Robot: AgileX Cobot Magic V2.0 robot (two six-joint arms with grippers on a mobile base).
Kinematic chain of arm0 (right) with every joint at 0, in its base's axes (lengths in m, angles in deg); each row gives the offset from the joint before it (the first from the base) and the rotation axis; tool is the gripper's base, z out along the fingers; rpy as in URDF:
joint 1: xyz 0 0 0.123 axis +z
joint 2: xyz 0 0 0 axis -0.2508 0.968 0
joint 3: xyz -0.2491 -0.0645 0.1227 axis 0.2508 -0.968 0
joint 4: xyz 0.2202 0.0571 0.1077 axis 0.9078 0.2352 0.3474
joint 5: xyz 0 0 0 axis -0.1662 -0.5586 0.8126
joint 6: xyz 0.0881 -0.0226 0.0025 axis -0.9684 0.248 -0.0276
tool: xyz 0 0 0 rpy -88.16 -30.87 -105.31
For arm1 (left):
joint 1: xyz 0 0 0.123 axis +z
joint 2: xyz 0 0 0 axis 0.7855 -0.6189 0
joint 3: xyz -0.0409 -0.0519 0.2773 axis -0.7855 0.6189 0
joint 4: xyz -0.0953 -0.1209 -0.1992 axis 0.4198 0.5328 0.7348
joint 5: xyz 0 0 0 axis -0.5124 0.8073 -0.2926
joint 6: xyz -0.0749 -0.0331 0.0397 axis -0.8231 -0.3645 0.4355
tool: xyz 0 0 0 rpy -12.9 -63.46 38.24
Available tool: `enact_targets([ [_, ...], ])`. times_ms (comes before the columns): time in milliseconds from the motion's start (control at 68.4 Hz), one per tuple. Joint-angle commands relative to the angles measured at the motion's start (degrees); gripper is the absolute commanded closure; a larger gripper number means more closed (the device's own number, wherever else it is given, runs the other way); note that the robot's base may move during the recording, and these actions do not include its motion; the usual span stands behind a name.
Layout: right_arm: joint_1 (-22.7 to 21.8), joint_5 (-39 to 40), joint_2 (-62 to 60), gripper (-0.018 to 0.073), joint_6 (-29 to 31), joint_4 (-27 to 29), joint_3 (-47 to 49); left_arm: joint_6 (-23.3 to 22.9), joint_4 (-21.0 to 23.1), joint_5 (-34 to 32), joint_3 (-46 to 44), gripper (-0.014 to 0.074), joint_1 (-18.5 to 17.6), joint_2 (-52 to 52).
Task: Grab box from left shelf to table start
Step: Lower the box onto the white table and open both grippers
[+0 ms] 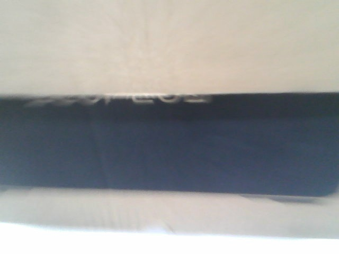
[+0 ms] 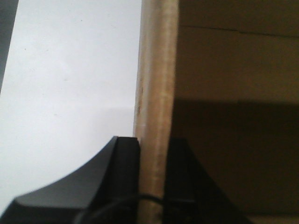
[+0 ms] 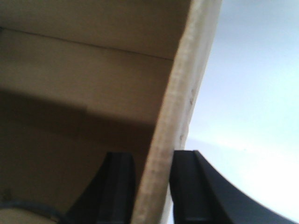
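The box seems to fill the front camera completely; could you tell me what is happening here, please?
Both arms are holding the box by its walls. The left pincer has a finger on each side of one cardboard wall, and the right pincer is clamped the same way on another wall. In the front view, the black printed panel with its pale lettering sits right against the camera. Only a white shelf or table surface is visible beside the box, so I cannot tell where the box is.
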Motion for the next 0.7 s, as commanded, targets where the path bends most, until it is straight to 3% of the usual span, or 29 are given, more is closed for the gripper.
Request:
enact_targets([
  [0, -0.05, 6.42, 3.22, 0.0501, 0.31, 0.49, 2.14, -0.84, -1.49, -8.85, -3.90, 0.0696, -0.21, -4.44],
  [278, -0.05, 12.11, 14.17, 0.0501, 2.90, 0.32, 2.14, -0.84, -1.10, -13.26, -4.05, 0.0696, -0.21, -16.10],
  [570, -0.05, 12.84, 19.09, 0.0497, 2.90, 0.13, 2.14, -0.36, 0.36, -12.88, -4.05, 0.0695, -0.21, -23.41],
  [687, -0.05, 12.45, 19.09, 0.0418, 2.90, -0.70, 2.14, 2.43, 3.05, -12.76, -4.05, 0.0692, -0.21, -24.20],
])
